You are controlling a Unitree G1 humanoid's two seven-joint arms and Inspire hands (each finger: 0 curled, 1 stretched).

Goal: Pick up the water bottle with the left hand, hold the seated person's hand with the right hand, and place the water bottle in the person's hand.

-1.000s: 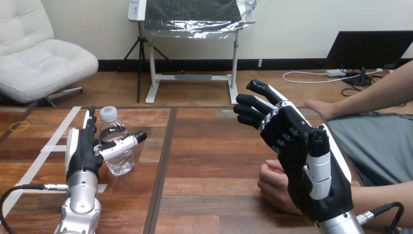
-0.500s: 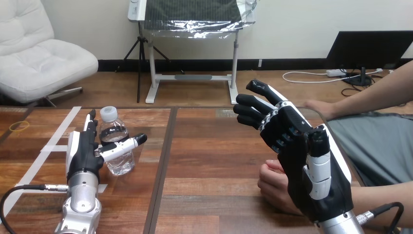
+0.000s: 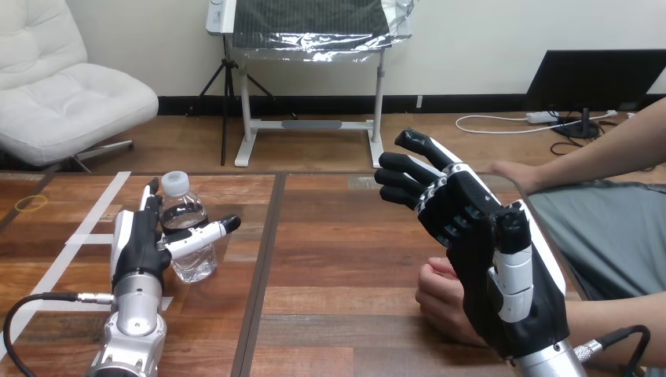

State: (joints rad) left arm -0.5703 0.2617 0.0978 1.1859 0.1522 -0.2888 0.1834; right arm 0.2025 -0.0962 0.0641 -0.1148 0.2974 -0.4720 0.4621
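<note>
L hand (image 3: 140,243) now nearer water bottle (image 3: 184,214)

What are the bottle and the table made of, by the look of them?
The bottle looks like thin clear plastic: the table shows through its wall, and its cap is matte white. The table seems wood or wood-look planks, brown, grained, slightly glossy; which, I cannot tell.

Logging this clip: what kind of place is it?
Probably a robot test bench: a wooden table marked with white tape, one water bottle at the left hand, a person's hand on it.
</note>
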